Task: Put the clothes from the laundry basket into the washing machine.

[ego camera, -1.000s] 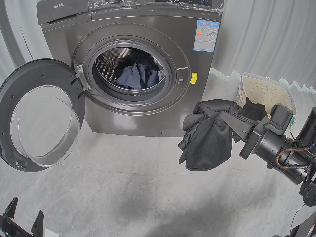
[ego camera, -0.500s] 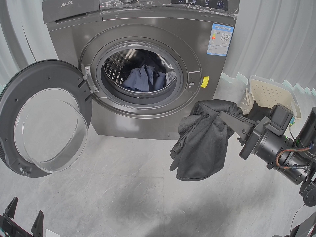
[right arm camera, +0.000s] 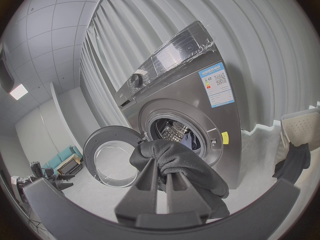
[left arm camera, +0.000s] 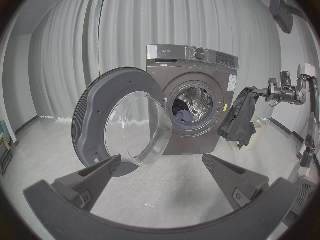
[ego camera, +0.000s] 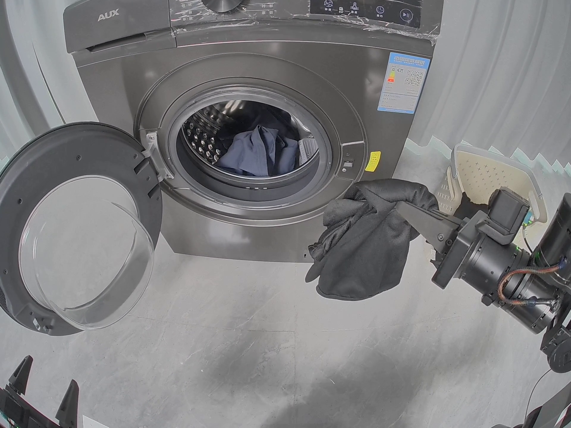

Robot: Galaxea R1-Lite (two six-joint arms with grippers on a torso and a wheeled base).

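Observation:
The grey washing machine (ego camera: 256, 78) stands with its round door (ego camera: 77, 227) swung wide to the left. A blue garment (ego camera: 259, 153) lies in the drum. My right gripper (ego camera: 410, 209) is shut on a black garment (ego camera: 363, 245), which hangs in the air in front of the machine's lower right corner. In the right wrist view the gripper (right arm camera: 162, 180) pinches a bunched fold of that garment (right arm camera: 186, 167). The cream laundry basket (ego camera: 493, 173) stands to the right of the machine, with another dark garment (right arm camera: 293, 160) draped over its rim. My left gripper (ego camera: 49, 371) is open and low at the near left.
The open door (left arm camera: 113, 117) juts out over the floor left of the drum opening. Pale curtains hang behind the machine and basket. Bare grey floor (ego camera: 238, 340) lies in front of the machine.
The whole head view has shifted, with the machine a little nearer. The black garment has swung slightly towards the machine's front. My right gripper's hold is unchanged.

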